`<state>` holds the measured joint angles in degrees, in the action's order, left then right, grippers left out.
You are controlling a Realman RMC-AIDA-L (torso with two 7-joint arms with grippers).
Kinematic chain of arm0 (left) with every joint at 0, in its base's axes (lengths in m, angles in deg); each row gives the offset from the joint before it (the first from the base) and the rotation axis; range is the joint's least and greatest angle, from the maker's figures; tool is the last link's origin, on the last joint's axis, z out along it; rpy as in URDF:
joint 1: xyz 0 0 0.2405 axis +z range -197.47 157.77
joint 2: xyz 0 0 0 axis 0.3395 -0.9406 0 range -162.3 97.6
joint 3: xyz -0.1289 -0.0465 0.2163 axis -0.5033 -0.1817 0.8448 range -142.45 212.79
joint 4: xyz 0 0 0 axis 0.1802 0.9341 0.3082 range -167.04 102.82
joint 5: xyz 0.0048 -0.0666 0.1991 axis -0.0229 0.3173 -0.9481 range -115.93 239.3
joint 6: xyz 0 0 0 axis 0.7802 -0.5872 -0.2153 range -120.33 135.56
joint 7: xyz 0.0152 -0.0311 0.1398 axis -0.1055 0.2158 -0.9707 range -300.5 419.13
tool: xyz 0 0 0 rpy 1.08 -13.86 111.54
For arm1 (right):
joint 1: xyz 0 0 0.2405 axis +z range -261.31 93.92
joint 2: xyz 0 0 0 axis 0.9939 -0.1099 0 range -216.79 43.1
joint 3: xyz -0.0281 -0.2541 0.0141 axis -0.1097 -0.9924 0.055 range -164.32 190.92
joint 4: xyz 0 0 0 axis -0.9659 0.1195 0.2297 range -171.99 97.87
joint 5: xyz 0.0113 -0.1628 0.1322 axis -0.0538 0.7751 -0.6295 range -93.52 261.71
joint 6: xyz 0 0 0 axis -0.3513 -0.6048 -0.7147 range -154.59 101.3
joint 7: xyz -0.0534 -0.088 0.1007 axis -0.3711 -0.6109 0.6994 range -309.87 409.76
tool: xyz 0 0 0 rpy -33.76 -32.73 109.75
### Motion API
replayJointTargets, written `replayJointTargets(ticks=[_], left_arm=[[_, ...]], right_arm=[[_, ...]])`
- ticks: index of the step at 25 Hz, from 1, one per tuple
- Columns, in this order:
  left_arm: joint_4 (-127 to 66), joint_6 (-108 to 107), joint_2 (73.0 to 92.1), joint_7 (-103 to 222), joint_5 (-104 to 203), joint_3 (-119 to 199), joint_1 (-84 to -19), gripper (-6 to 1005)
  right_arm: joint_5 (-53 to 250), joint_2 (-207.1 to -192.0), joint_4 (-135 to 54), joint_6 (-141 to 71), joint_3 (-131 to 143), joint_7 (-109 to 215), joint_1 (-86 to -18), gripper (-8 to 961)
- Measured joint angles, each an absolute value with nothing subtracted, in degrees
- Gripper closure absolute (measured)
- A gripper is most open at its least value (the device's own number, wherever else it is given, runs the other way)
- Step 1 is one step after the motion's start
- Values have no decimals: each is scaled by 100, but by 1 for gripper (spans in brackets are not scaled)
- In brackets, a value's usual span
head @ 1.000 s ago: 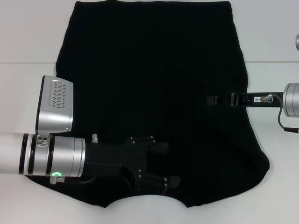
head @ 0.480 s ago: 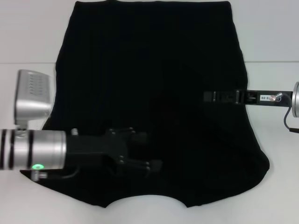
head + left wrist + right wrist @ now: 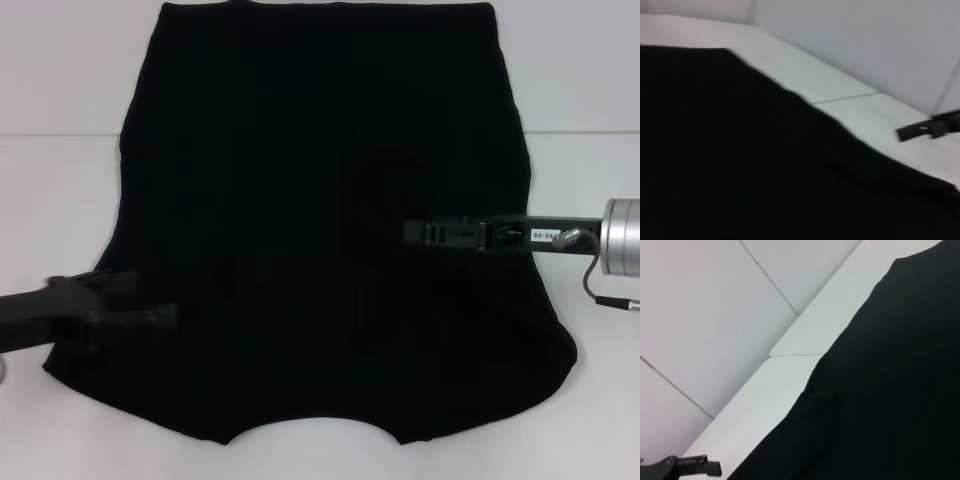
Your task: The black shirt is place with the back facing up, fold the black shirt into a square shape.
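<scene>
On the white surface (image 3: 60, 90) I see the black shirt (image 3: 320, 220); right pincer (image 3: 415, 233) over it, left pincer (image 3: 165, 318) at its near-left edge, grips unclear.

A printed white label on the right gripper

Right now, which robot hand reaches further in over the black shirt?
The right hand. It stretches in from the right side to about a third of the way across the black shirt. The left hand only covers the shirt's left edge, near the bottom corner.

The right claw (image 3: 420, 233) is slim and black, with a white label, silver cylindrical wrist and thin cable; the left claw (image 3: 150, 318) is matte black.
</scene>
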<state>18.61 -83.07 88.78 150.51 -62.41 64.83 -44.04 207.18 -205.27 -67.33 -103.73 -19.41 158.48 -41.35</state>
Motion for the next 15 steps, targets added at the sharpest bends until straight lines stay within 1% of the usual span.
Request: replayJointTargets(ticks=[6, 8, 15], left_arm=[[2381, -8324, 8848, 16076, -6946, 5776, -4230, 50], [2518, -8327, 8821, 16576, -7308, 5671, -4230, 50], [2555, -8308, 8738, 17433, -7739, 5489, -4315, 51]], right_arm=[[20714, -20556, -6729, -10292, -1918, 15810, -4081, 127], [20707, -20558, -6729, -10264, -1903, 15809, -4071, 106], [20614, -20540, -6729, -10215, -1901, 15812, -4091, 106]])
